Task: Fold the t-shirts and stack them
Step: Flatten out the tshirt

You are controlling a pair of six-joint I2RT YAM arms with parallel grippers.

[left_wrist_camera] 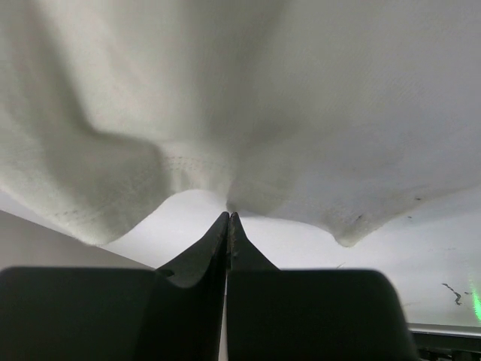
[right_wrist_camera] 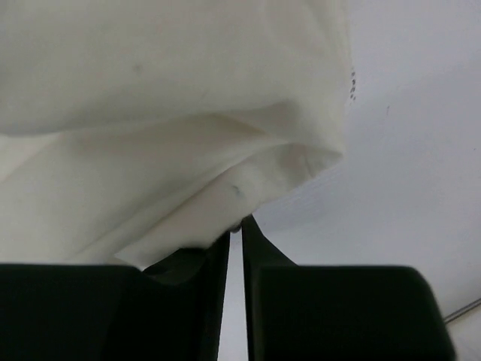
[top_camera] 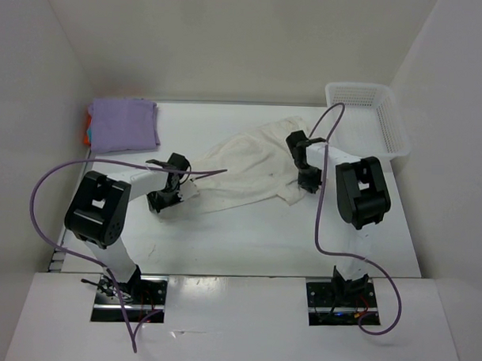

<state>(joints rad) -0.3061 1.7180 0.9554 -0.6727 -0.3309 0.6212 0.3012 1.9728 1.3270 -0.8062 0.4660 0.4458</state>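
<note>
Pinching hems of the rumpled off-white t-shirt (top_camera: 249, 161), left end effector (left_wrist_camera: 228, 218) and right end effector (right_wrist_camera: 239, 222) sit clamped.

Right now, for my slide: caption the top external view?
Left gripper and right gripper pinch the off-white t-shirt mid-table.

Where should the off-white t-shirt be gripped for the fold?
Likely at its two near corners, pinched low from the near side: the off-white t-shirt is rumpled, but its edges offer a pinchable lip. The left gripper and right gripper are shut there.
</note>
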